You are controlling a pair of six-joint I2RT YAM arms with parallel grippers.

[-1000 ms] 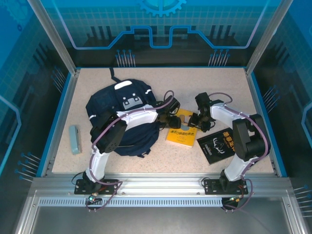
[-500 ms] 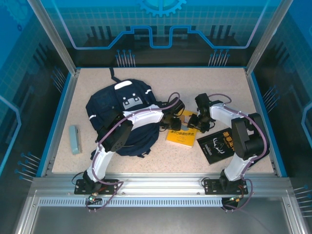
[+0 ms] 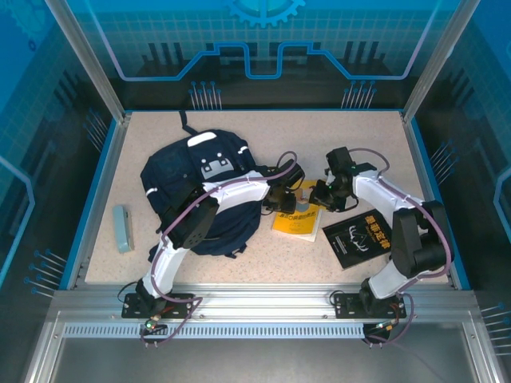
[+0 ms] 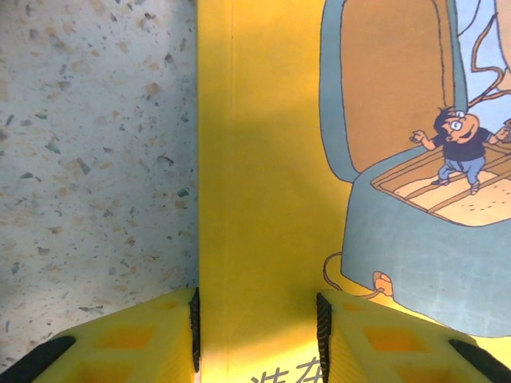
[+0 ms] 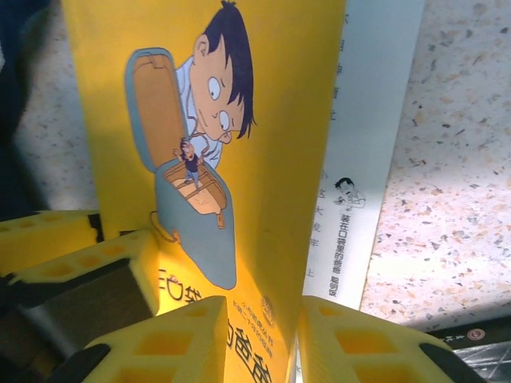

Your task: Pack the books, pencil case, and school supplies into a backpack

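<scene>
Speckled tabletop [image 3: 359,144], left gripper [image 4: 255,315] half-open over yellow book [image 4: 263,159], right gripper [image 5: 262,311] narrow around lifted cover

The thin yellow book [image 3: 294,222] carries dark Chinese characters on its cover, cut off at the frame edge in both wrist views. Its white inner flap [image 5: 371,144] bears small vertical Chinese print, too fine to read. The thin black book [image 3: 359,238] shows yellow-orange lettering, which is illegible.
</scene>
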